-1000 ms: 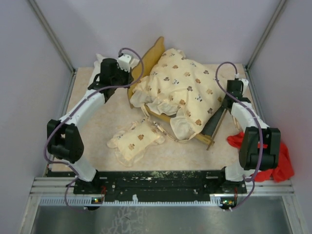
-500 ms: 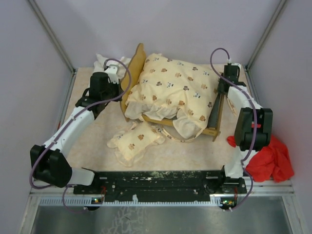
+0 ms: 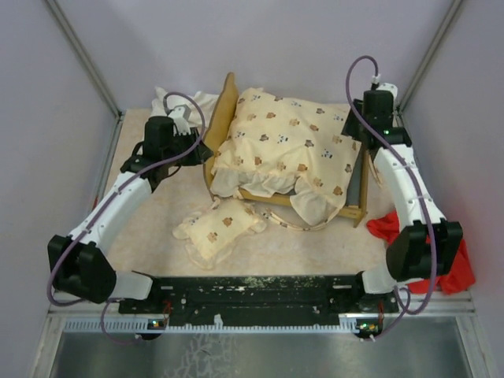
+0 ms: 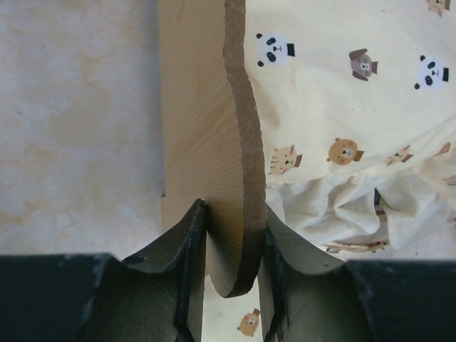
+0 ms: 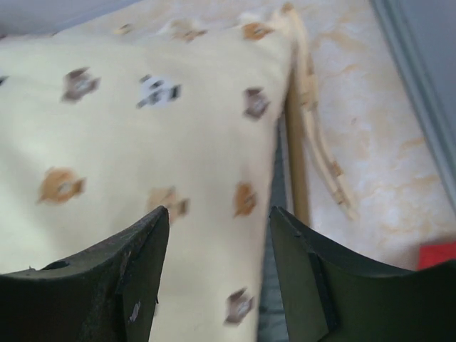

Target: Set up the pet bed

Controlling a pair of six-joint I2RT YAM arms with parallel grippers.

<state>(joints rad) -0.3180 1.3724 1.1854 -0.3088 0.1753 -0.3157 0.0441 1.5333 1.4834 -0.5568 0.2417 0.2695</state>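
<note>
One pet bed (image 3: pixel 264 197), on the far half of the table (image 3: pixel 157 228).
My left gripper (image 4: pixel 234 210) straddles the headboard (image 4: pixel 206 142), though I can't tell if it pinches; my right gripper (image 5: pixel 217 214) hangs open over the cushion (image 3: pixel 291 150).

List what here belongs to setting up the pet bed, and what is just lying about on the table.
Belongs to the job:
- bed frame, wooden with a wavy headboard
- cushion, animal print, lying on the frame
- small pillow, same print, on the table in front of the frame

Just lying about:
- white cloth, behind the left arm
- red cloth, by the right arm
</note>
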